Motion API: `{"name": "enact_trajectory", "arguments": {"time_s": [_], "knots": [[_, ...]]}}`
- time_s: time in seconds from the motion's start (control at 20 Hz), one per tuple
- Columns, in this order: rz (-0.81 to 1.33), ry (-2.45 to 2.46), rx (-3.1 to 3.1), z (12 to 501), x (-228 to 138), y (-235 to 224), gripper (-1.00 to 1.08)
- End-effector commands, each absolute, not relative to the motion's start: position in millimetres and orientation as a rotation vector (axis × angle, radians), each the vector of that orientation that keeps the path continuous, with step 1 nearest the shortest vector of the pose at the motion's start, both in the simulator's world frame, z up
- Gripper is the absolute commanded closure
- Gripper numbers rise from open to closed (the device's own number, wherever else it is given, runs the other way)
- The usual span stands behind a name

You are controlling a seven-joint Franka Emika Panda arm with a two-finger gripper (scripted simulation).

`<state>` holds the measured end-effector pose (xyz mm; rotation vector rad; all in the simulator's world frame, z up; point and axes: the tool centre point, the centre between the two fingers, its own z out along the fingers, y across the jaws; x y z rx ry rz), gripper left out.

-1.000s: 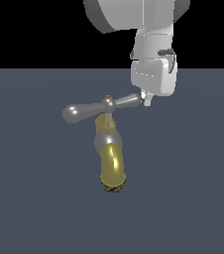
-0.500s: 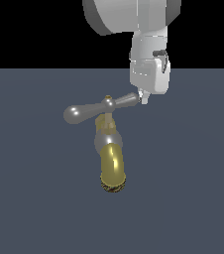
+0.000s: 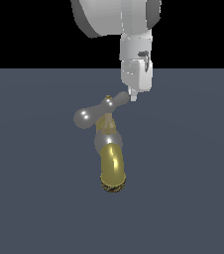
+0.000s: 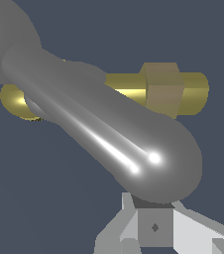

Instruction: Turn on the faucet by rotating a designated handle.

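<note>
The faucet [image 3: 113,166] has a curved gold spout pointing toward the camera, a silver collar and a brass stem. The chrome crossbar handle [image 3: 101,110] sits on top, with one bulb at the exterior view's left and the other arm reaching right. My gripper [image 3: 132,96] hangs from above with its fingers together, its tip touching the handle's right arm end. In the wrist view the handle's bulb [image 4: 109,134] fills the frame just beyond my gripper [image 4: 153,228], with the gold faucet body [image 4: 183,94] behind it.
The faucet stands on a plain dark blue-grey floor [image 3: 193,198]. The arm's white wrist housing [image 3: 136,64] hangs above the handle. Nothing else shows.
My gripper has moved toward the exterior view's left, pushing the handle's right arm. The crossbar has rotated and looks shorter, with its left bulb swung nearer the camera.
</note>
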<state>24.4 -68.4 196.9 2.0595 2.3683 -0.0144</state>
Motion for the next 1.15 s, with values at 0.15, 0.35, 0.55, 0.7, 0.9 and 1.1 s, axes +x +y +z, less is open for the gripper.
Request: {"name": "enact_trajectory", "arguments": {"time_s": [0.15, 0.35, 0.55, 0.7, 0.9, 1.1], "knots": [[0.0, 2.413, 2.012, 197.3, 44.1, -24.5, 1.08], [-0.012, 2.381, 2.045, 196.8, 38.4, -35.7, 1.08], [-0.009, 2.39, 2.036, 196.9, 37.5, -7.1, 1.08], [-0.006, 2.397, 2.029, 197.0, 36.8, 15.0, 1.08], [-0.003, 2.406, 2.019, 197.2, 35.6, 45.4, 1.08], [0.0, 2.413, 2.012, 197.4, 34.7, 67.6, 1.08]]}}
